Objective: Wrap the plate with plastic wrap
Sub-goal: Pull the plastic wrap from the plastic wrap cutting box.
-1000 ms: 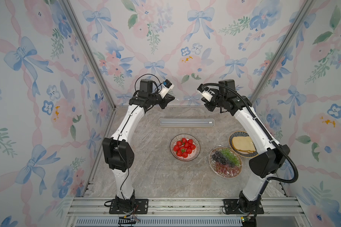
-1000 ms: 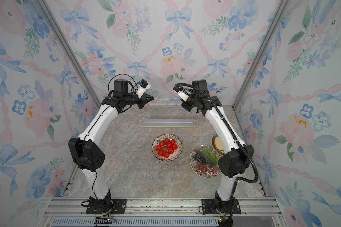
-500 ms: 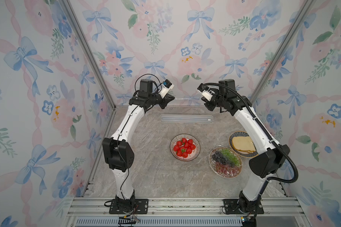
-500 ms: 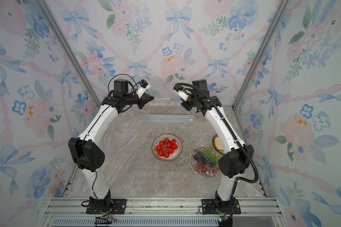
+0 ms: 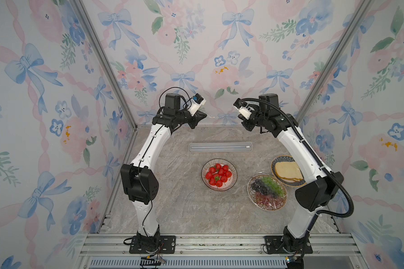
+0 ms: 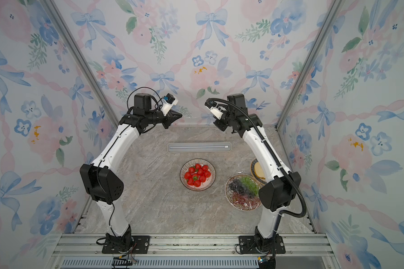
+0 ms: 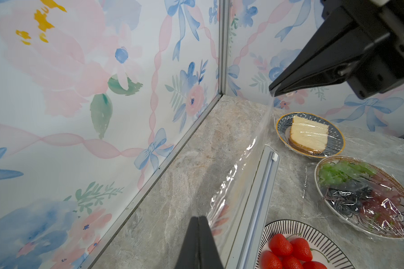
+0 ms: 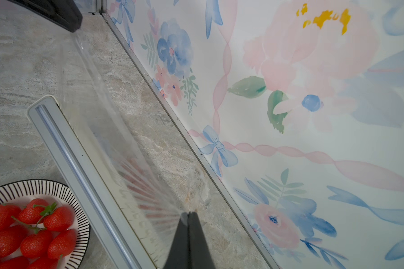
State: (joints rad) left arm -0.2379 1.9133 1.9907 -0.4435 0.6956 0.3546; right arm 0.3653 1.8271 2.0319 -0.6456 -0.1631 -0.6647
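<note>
Both arms are raised near the back wall with a sheet of clear plastic wrap (image 7: 238, 177) (image 8: 107, 130) stretched between them. My left gripper (image 5: 203, 115) (image 6: 181, 114) (image 7: 198, 217) is shut on one corner of the film and my right gripper (image 5: 242, 120) (image 6: 216, 124) (image 8: 189, 213) is shut on the other. The film runs down to the long cream box (image 5: 220, 147) (image 6: 199, 147) (image 7: 261, 186) (image 8: 79, 163) lying on the table below. In front of the box sits the striped plate (image 5: 234, 179) (image 6: 182, 167) of strawberries, uncovered.
A film-covered plate of grapes (image 5: 267, 192) (image 7: 364, 198) and a film-covered plate with bread (image 5: 287, 171) (image 7: 310, 132) stand at the right, partly under my right arm. The back wall is close behind both grippers.
Half a second ago the box sat a little farther back or higher; now it lies nearer the strawberry plate again. Both grippers stay high and shut on the film.
</note>
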